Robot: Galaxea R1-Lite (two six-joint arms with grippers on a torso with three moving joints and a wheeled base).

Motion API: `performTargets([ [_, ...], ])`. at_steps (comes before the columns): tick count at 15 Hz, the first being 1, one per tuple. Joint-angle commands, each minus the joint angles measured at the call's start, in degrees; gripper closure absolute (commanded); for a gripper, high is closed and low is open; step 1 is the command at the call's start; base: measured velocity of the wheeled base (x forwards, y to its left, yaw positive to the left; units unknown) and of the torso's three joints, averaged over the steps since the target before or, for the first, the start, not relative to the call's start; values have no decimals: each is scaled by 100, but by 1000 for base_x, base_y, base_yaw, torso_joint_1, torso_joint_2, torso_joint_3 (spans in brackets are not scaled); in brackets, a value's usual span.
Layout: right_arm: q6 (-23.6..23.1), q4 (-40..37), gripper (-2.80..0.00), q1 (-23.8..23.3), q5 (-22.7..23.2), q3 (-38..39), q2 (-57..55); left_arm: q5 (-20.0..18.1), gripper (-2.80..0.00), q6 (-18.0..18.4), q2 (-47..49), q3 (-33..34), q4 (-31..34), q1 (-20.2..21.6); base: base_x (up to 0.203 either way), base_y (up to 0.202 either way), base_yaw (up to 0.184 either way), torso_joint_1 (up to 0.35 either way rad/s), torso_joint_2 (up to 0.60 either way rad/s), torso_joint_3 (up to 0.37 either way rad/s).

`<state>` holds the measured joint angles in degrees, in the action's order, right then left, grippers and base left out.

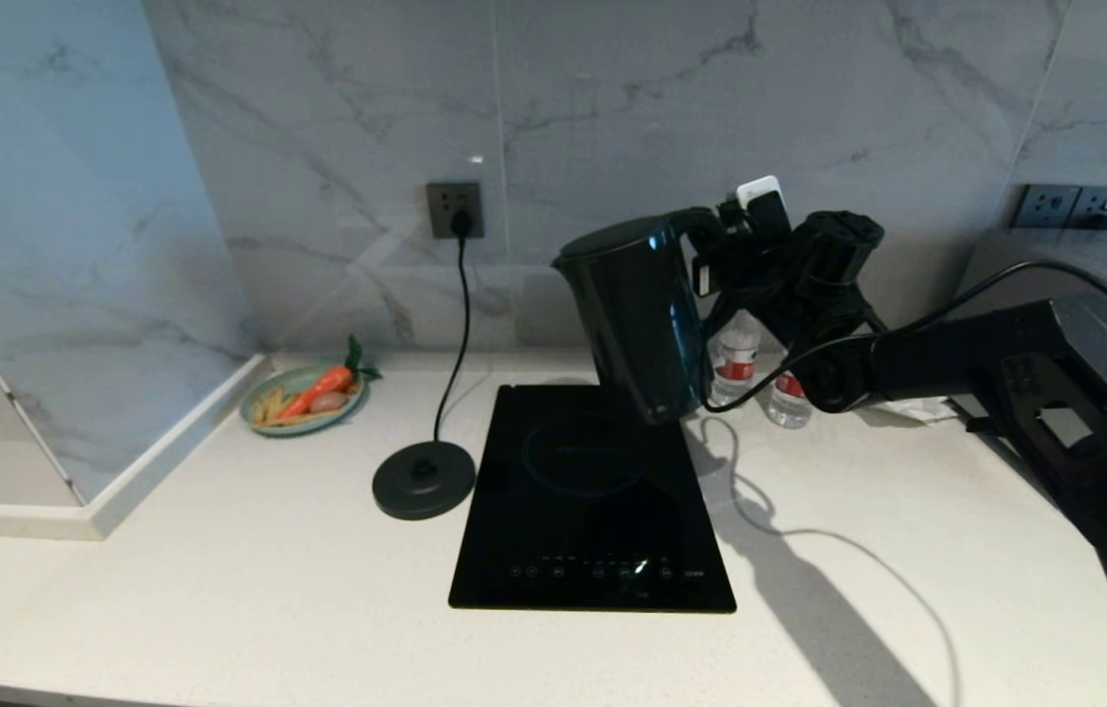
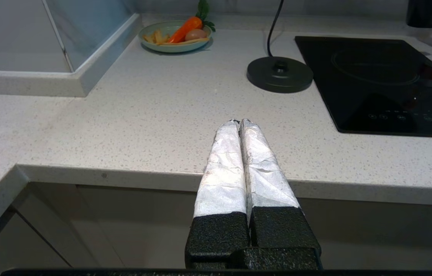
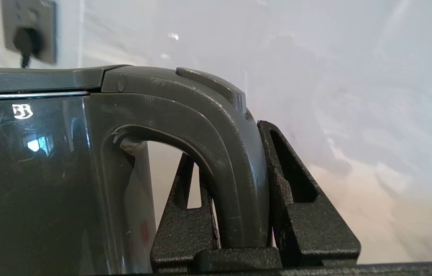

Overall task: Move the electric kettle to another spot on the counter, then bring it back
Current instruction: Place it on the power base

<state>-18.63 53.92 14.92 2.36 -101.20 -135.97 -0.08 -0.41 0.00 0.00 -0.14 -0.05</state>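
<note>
While the right gripper (image 3: 244,214) had the electric kettle (image 1: 639,319) clamped by its handle (image 3: 216,153) in mid-air over the cooktop (image 1: 592,501), left gripper (image 2: 240,123) sat pinched closed, idle; next job looked like a level set-down on the counter (image 1: 219,550)

Water bottles (image 1: 738,361) half hidden (behind kettle (image 1: 641,324), arm).

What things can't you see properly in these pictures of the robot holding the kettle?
- Head view: the two water bottles stand partly behind the electric kettle and the right arm, so their labels are unreadable.
- Head view: the right gripper is dark against the kettle's handle; only the right wrist view shows its fingers clamping it.
- Left wrist view: the kettle is cut off by the picture's edge.
- Head view: the cooktop button symbols are too small to read.
</note>
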Motion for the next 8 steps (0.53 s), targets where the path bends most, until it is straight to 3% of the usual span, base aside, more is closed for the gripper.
performTargets([
  [1,-11,-114,0,139,2,-555,-393,-1,0,-2,-9,18,-3,-1,0,0,0,0,0,0],
  [3,-10,-403,0,320,1,-1073,-631,-1,0,-2,-1,18,-3,-4,0,0,0,0,0,0],
  [8,-1,-584,0,663,9,-1148,-782,-1,0,-2,-8,18,-3,5,0,0,0,0,0,0],
])
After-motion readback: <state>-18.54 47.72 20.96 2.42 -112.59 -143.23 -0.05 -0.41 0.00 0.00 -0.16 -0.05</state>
